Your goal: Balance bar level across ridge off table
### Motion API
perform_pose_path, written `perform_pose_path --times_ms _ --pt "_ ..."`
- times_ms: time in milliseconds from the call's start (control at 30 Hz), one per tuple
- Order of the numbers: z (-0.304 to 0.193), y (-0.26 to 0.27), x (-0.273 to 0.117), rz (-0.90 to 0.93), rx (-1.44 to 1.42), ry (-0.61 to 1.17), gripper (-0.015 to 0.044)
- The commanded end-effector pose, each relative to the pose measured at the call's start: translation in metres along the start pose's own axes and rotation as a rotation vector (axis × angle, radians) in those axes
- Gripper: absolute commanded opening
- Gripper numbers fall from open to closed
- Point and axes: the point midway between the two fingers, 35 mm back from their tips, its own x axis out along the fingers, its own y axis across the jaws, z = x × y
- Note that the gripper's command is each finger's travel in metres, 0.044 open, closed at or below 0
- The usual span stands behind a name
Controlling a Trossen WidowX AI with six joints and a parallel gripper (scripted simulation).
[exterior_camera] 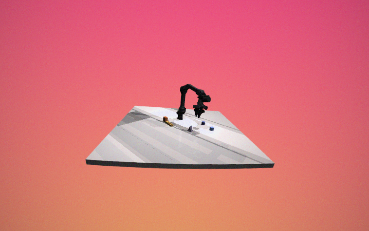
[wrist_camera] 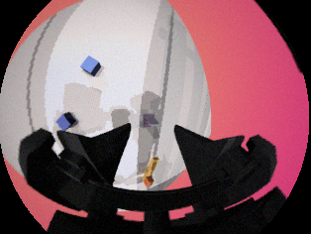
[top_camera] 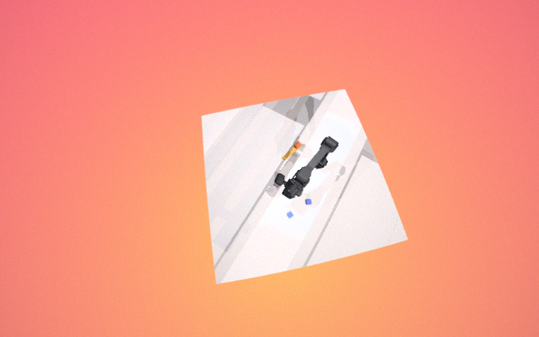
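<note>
The yellow bar lies on the table, with an orange block at one end. The small purple-grey ridge stands apart from the bar, with nothing on it. My gripper is open and empty, pointing down high above the table. In the wrist view the ridge shows between the fingertips and the bar shows lower down between the fingers. In the top view the arm hides the fingertips.
Two blue cubes stand on the table, on the other side of the ridge from the bar. The arm's base stands behind the bar and ridge in the exterior view. Shadows and stripes cross the table.
</note>
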Motion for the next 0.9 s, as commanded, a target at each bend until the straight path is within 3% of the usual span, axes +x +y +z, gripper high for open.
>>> perform_pose_path --times_ms 0,867 --pt "-0.012 -0.01 0.006 0.017 0.002 0.029 0.0315" --pt "-0.106 -0.064 0.029 0.137 0.108 0.17 0.0315"
